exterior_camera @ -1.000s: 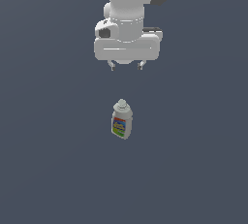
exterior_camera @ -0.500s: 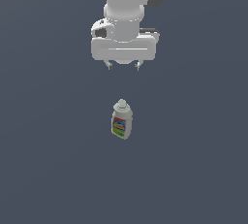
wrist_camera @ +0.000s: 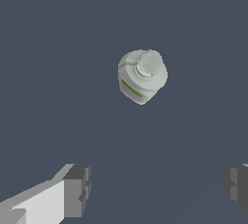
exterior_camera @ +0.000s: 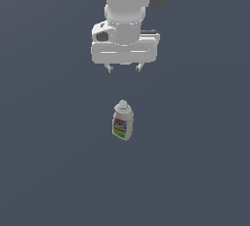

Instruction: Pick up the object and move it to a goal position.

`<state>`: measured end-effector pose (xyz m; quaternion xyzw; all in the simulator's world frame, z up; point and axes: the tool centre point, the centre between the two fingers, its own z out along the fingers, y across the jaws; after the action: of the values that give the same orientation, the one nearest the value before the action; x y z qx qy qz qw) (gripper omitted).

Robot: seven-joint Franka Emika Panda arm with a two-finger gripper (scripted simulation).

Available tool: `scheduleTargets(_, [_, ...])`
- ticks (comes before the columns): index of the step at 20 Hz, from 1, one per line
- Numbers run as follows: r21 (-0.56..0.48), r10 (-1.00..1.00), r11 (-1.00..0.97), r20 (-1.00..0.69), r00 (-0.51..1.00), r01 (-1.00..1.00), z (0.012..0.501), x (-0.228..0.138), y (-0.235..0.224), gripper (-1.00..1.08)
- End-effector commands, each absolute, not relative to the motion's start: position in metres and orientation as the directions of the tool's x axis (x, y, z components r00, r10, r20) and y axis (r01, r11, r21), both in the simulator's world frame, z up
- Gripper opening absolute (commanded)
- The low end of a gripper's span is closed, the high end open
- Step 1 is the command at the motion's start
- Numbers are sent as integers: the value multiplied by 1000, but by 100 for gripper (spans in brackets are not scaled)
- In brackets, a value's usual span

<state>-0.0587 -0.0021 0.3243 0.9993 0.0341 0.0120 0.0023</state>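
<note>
The object, a small off-white bottle (exterior_camera: 122, 121) with a round cap and a multicoloured label, stands upright on the dark grey floor. My gripper (exterior_camera: 124, 68) hangs high above it and a little behind it, not touching. The jaws are wide open and empty. In the wrist view the bottle (wrist_camera: 142, 76) shows from above, cap up, apart from the two grey fingertips (wrist_camera: 77, 190); the gripper's midpoint (wrist_camera: 157, 189) lies off to one side of the bottle.
A plain dark grey floor (exterior_camera: 195, 171) fills both views. No other objects or edges are in sight.
The gripper has shifted slightly toward the exterior view's left and rotated a little at the wrist. The bottle has not moved.
</note>
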Motion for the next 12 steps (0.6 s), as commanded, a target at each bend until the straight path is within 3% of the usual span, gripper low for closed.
scheduleTargets(1, [7, 108, -994, 22, 994, 108, 323, -54, -2, 100])
scheduleTargets(12, [12, 362, -932, 12, 932, 362, 313, -27, -5, 100])
